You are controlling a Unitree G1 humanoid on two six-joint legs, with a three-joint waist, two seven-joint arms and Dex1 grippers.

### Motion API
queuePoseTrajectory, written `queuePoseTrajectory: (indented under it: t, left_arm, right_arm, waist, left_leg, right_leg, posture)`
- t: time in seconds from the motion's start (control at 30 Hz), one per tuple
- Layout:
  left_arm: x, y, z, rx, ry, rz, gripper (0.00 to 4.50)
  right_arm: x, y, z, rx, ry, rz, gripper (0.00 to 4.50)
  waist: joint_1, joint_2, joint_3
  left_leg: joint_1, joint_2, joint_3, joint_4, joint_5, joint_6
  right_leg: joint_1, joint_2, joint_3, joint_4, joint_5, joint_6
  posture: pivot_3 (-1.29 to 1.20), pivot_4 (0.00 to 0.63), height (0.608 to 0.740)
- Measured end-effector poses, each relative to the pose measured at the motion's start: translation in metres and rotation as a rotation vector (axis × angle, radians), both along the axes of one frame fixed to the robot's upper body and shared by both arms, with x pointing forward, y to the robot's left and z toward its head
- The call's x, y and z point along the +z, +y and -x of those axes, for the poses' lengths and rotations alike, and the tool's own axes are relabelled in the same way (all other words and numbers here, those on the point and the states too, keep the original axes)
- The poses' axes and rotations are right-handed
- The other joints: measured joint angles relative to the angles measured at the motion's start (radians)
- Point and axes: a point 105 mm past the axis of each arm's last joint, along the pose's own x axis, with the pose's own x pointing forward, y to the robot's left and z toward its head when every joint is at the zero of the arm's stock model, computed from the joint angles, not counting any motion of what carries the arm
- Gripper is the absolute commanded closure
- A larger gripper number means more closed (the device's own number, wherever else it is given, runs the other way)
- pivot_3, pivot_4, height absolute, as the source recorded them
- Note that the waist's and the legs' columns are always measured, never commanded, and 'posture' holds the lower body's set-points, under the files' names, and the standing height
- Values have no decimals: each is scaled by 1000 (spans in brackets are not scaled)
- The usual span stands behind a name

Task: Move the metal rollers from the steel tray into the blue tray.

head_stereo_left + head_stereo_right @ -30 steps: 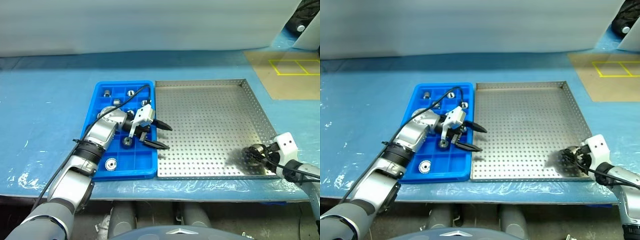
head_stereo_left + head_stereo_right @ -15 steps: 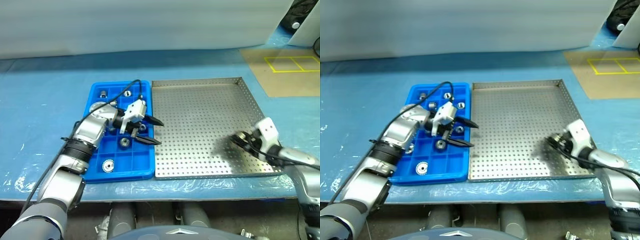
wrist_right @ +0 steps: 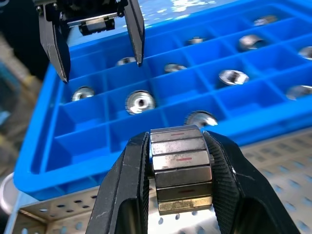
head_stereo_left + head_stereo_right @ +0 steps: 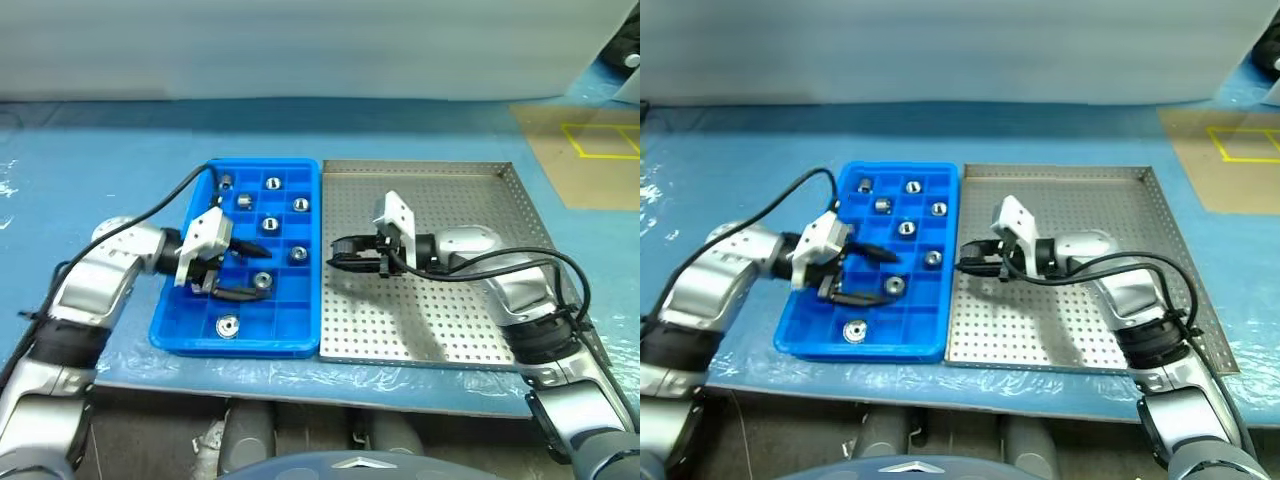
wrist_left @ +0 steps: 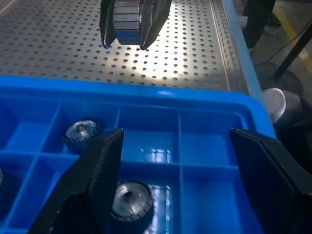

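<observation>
While the right gripper (image 4: 345,266) stays clamped on one metal roller (image 3: 181,168) above the steel tray (image 4: 470,335), near that tray's 9 o'clock rim, the blue tray (image 4: 170,325) lies just beyond its tips toward 9 o'clock. Several rollers already sit in the compartments. Over them the left gripper (image 4: 240,272) hangs wide and empty, nearer but unladen. No readable writing; the roller's facets carry only short red dashes.
</observation>
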Motion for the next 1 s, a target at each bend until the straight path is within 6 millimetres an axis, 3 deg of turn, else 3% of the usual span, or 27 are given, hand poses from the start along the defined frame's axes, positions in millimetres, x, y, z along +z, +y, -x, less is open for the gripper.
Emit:
queuePoseTrajectory:
  t: [0.3,0.6,0.8,1.0]
  left_arm:
    - [-2,12,43,118,52,-11,813]
    - [0,14,50,192,42,3,813]
    - [4,12,48,192,24,9,813]
    - [7,6,41,156,18,12,813]
  right_arm:
    - [-11,31,31,352,112,18,3251]
    - [-20,38,37,448,184,22,3251]
    - [-25,42,30,406,176,16,1253]
    - [-23,37,23,346,176,16,1253]
  waist:
    - [57,-1,0]
    - [88,-1,0]
    - [88,-1,0]
    - [85,-1,0]
  left_leg:
    - [2,0,-4,0,1,-2]
    - [2,0,-6,0,2,-4]
    - [1,0,-6,0,2,-4]
    - [2,0,-7,0,4,-7]
  right_leg:
    - [1,-1,0,2,0,0]
    - [1,-1,0,3,0,0]
    - [1,0,0,3,0,0]
    - [1,0,0,4,0,0]
  posture:
    - [272,150,740]
    - [307,150,740]
    - [265,150,740]
    - [195,150,740]
